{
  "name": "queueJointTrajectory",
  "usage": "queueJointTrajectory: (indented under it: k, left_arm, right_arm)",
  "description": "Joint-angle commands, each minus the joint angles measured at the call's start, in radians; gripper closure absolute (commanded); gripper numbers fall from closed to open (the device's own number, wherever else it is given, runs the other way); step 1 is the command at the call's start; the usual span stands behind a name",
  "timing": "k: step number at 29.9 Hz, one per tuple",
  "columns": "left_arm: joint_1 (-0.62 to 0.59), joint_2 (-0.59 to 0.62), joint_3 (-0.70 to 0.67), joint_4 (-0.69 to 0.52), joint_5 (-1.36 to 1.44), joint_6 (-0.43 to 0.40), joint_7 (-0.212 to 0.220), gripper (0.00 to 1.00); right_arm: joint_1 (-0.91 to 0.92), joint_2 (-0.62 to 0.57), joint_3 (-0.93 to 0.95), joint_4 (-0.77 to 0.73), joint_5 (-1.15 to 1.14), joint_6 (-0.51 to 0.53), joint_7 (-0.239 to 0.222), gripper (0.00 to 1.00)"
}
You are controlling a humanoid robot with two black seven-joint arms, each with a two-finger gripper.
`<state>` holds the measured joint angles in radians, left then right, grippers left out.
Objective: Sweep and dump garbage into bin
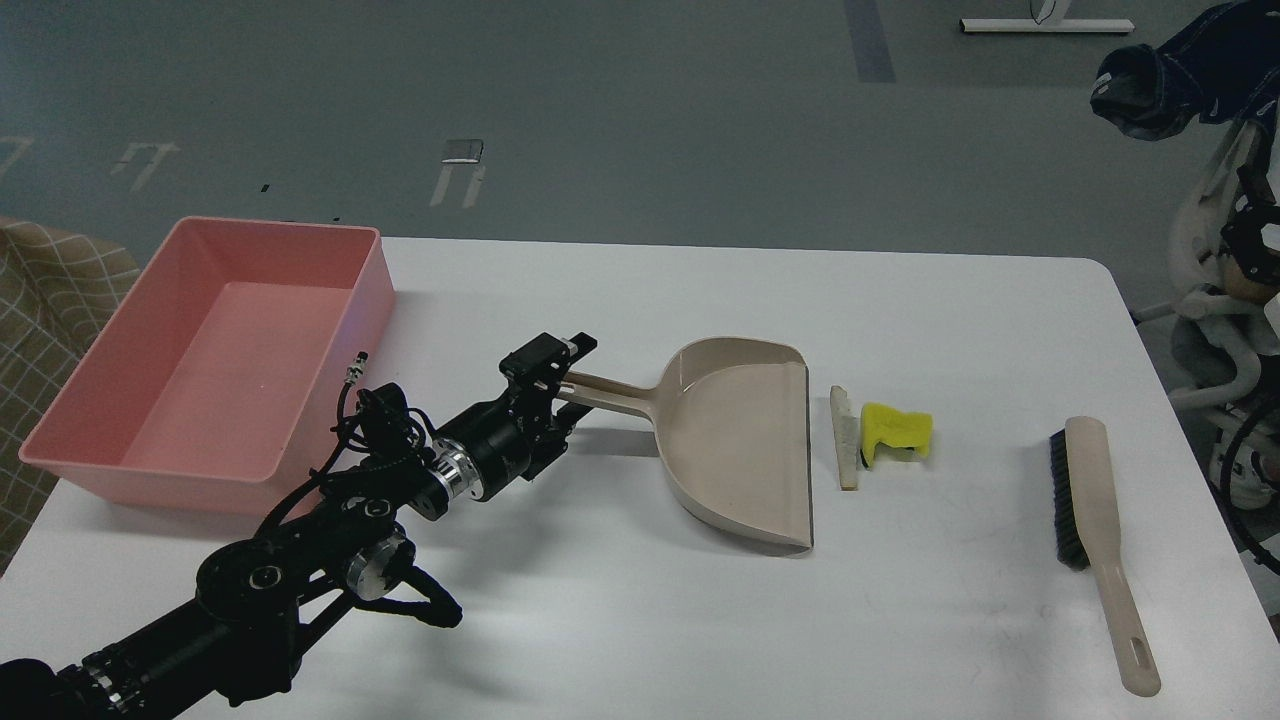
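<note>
Fingers (pixel 556 377) of left arm are open around the dustpan (pixel 745 440) handle.

On the white worktop (pixel 700 620), the pink rectangular plastic bin (pixel 215 360) sits left, beige plastic dustpan (pixel 740 440) centre, two small garbage pieces (pixel 880 435) just right, beige-handled black-bristled brush (pixel 1095 540) far right.

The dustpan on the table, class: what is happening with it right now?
The left gripper is at the end of the dustpan handle, open around it. The pan's open edge faces the garbage, a yellow lump and a pale slice beside it. The brush lies untouched further right. The pink bin sits empty to the left.
</note>
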<state>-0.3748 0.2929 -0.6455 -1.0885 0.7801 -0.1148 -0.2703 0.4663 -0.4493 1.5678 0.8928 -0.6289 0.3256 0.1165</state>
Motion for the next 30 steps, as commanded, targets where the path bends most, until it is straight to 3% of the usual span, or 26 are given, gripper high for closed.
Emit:
queueJointTrajectory:
  k: [1, 7, 13, 27, 30]
  left_arm:
    - [-0.006, -0.003, 0.001, 0.002, 0.001, 0.004, -0.001, 0.42]
    - [-0.003, -0.001, 0.003, 0.004, 0.001, 0.006, -0.001, 0.43]
    - [-0.001, -0.003, 0.004, 0.004, 0.001, 0.006, -0.001, 0.59]
    - [-0.012, 0.009, 0.004, -0.005, 0.028, 0.021, -0.003, 0.75]
    - [-0.013, 0.012, 0.004, -0.016, 0.056, 0.021, -0.021, 0.79]
  right_arm:
    - [0.000, 0.000, 0.000, 0.000, 0.000, 0.000, 0.000, 0.00]
    - [0.000, 0.001, 0.002, 0.000, 0.000, 0.000, 0.000, 0.00]
    - [0.000, 0.001, 0.000, 0.000, 0.000, 0.000, 0.000, 0.00]
    - [-0.003, 0.001, 0.009, -0.002, 0.000, 0.001, 0.000, 0.00]
    - [-0.005, 0.000, 0.014, 0.000, 0.000, 0.001, 0.000, 0.00]
